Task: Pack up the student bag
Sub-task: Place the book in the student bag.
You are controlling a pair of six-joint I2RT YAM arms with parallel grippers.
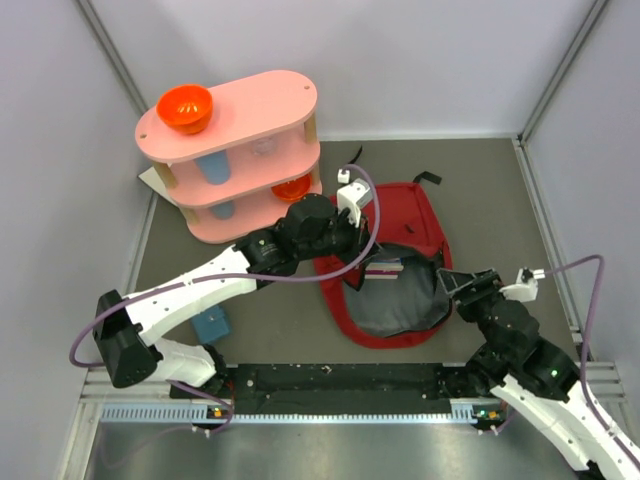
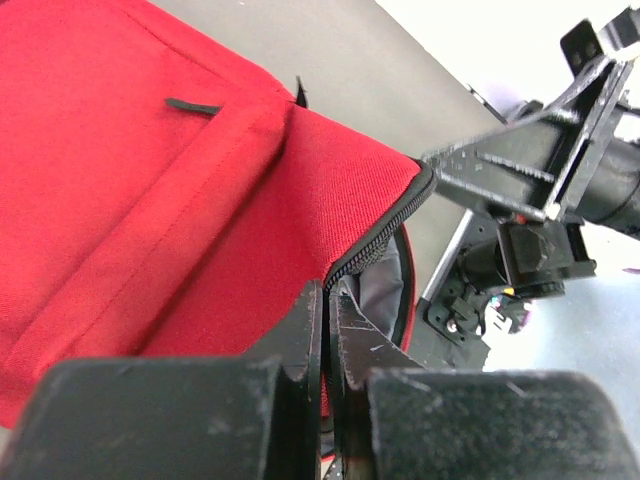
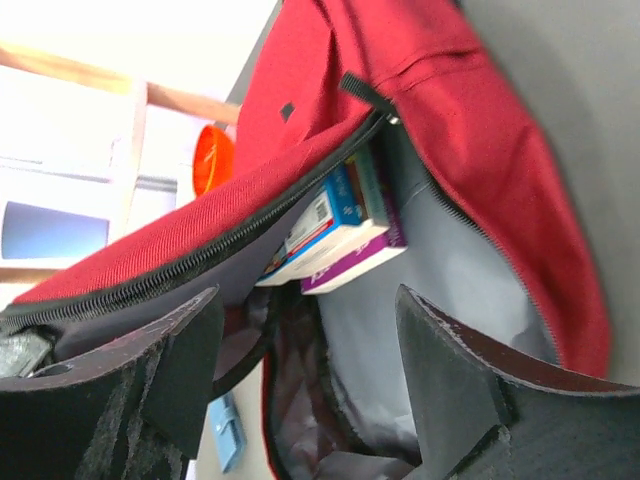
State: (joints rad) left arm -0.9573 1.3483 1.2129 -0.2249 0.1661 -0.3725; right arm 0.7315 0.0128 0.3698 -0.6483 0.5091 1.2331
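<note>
The student bag lies flat in the middle of the table, dark red, its mouth facing the arms and showing grey lining. Two books lie inside, one with a blue cover on one with a purple cover. My left gripper is shut on the bag's upper zip edge and holds the flap up. My right gripper stands open at the right side of the mouth, with nothing between its fingers.
A pink three-tier shelf stands at the back left, with an orange bowl on top and a blue cup inside. A small blue item lies on the table by the left arm. Walls enclose the table.
</note>
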